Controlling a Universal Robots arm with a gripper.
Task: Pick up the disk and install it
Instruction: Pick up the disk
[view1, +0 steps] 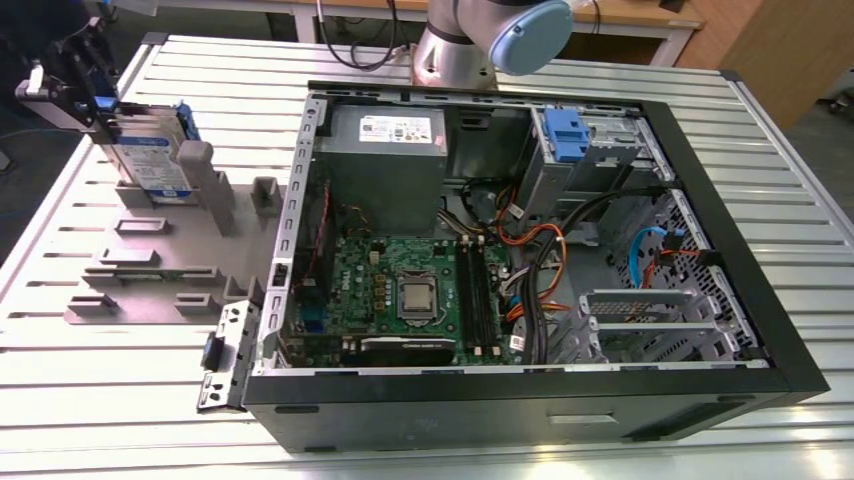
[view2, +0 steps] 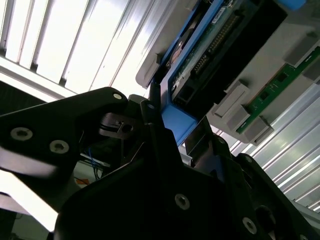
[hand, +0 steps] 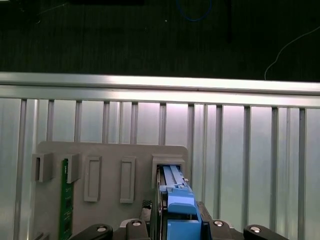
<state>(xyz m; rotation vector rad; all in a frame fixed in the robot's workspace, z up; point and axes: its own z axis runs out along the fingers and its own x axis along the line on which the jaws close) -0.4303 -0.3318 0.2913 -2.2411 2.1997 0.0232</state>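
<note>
While the jaws grip narrow on the blue frame of the disk (view1: 144, 160), standing upright in its grey holder (view1: 198, 170) on the table (view1: 120, 410), you should draw it straight up, no tilt, lest it bind.

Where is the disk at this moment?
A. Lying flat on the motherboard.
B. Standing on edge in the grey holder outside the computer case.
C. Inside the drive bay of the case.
B: in the exterior view the disk stands on edge in the grey holder, beside the open computer case.
</note>
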